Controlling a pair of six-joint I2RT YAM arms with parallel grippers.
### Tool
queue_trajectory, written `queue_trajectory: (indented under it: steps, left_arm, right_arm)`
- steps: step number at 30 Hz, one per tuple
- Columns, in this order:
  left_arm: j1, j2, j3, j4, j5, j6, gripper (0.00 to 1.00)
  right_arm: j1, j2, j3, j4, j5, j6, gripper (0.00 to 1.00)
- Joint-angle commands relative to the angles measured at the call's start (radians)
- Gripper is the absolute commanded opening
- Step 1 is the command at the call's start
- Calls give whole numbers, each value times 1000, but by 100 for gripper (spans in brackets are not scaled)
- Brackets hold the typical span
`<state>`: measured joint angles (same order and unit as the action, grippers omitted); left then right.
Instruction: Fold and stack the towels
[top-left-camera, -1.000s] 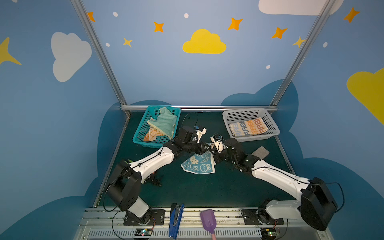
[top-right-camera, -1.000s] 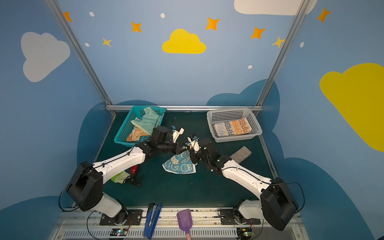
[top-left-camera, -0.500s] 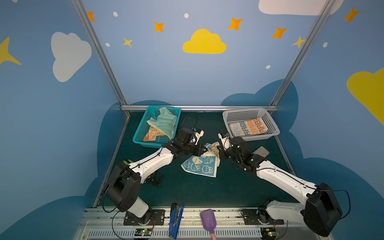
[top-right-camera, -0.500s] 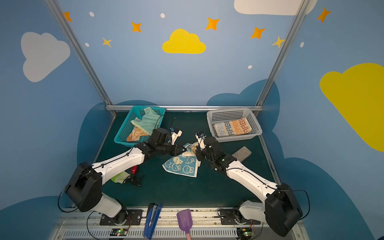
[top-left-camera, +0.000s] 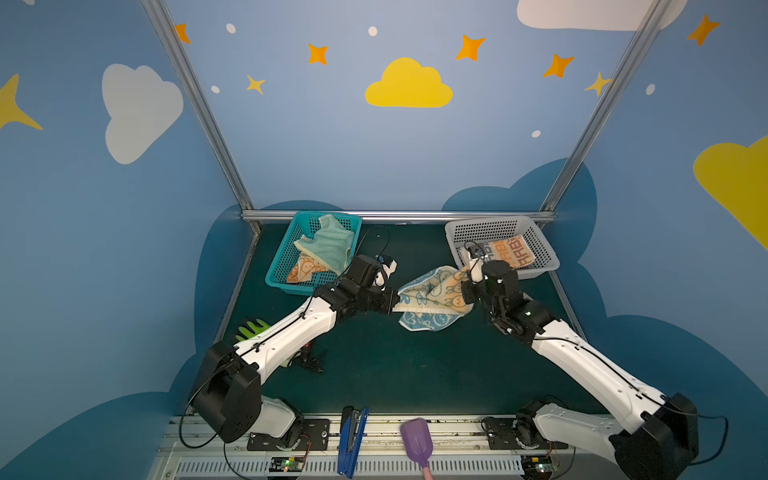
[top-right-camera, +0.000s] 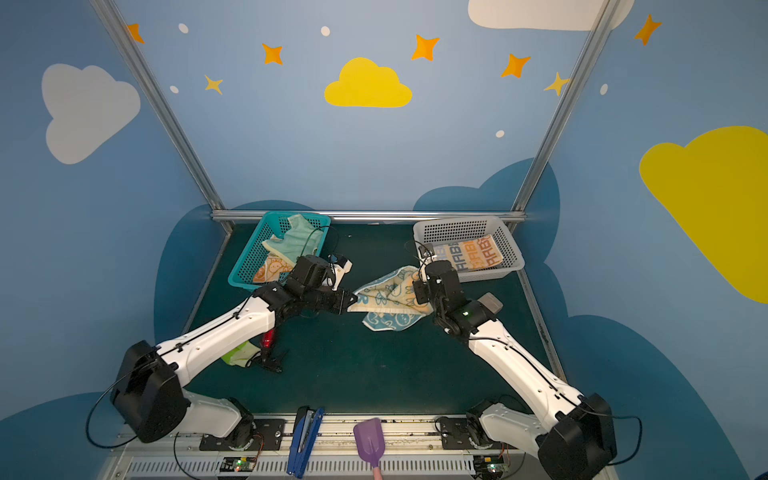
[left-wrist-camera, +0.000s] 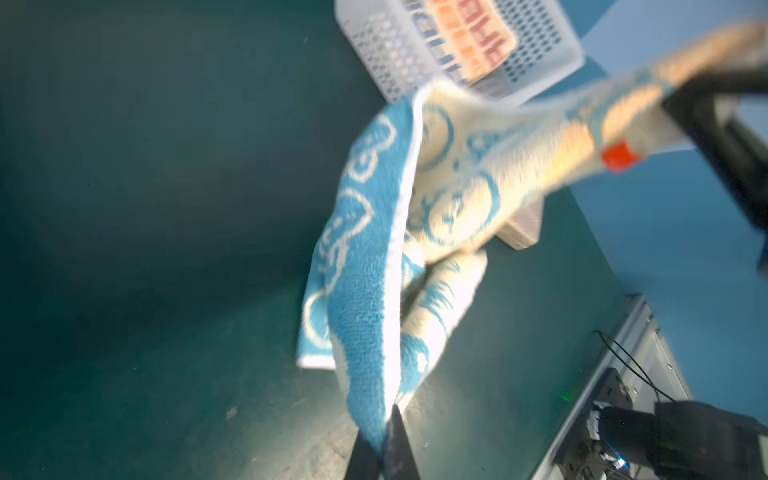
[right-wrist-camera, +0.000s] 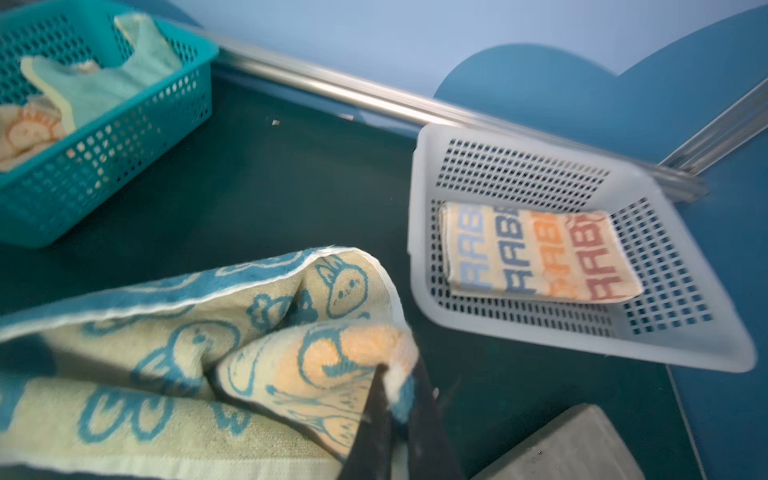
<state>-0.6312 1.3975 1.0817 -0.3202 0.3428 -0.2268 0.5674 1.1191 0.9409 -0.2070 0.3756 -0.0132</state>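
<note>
Left gripper (top-left-camera: 394, 301): we see its jaws pressed together on one corner of the blue rabbit towel (top-left-camera: 432, 296). The wrist view (left-wrist-camera: 384, 440) shows the cloth pinched right at the fingertips.
Right gripper (top-left-camera: 468, 272): its jaws are clamped on the opposite corner of the same towel, just in front of the white basket (top-left-camera: 540, 247). The wrist view (right-wrist-camera: 399, 399) shows a tuft of cloth nipped between the fingers.
Blue rabbit towel: we find it stretched between the two grippers above the middle of the table (top-left-camera: 395, 365), toward the far edge. Its cream reverse faces up and a blue fold sags beneath. We cannot tell whether that fold touches the table.
White basket: it sits at the table's far right corner.
Lettered towel (top-left-camera: 505, 251): this one lies folded flat inside the white basket, letters up.
Teal basket (top-left-camera: 282, 257): it sits at the far left corner, well apart from the white one.
Mint towel (top-left-camera: 328, 245): it lies crumpled in the teal basket, partly over the orange rabbit towel (top-left-camera: 303, 270).
Grey block (top-right-camera: 490, 302): we see it on the table near the right edge, just beside the right arm.
Green glove (top-left-camera: 251, 328): it lies near the left edge, partly hidden by the left arm.
</note>
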Motion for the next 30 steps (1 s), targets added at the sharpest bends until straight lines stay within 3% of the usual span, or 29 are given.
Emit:
queue_trajectory:
  steps: [1, 6, 10, 11, 12, 18, 22, 30]
  left_arm:
    - [-21, -77, -14, -16, 40, 55, 4]
    - [-23, -165, -87, -7, -11, 40, 7]
    - [-25, -187, -134, -24, -111, 27, 37]
    - [-24, -186, -140, -33, -124, 20, 54]
    - [-23, -187, -145, -42, -181, 11, 62]
    - [-22, -199, -154, -35, -309, 31, 100]
    - [-19, -221, -161, 3, -363, 80, 100]
    - [-9, -169, -177, 79, -427, 152, 100]
  right_arm:
    - [-25, -36, 39, 23, -30, -93, 0]
    - [-35, -39, 36, 80, -262, -221, 0]
    - [-26, 28, 33, 61, -458, -270, 0]
    - [-20, 51, 32, 56, -494, -268, 0]
    - [-12, 76, 32, 45, -537, -274, 0]
    - [44, 222, 20, 53, -686, -286, 0]
    - [58, 358, 63, 41, -764, -264, 0]
    - [81, 592, 211, -4, -805, -133, 0]
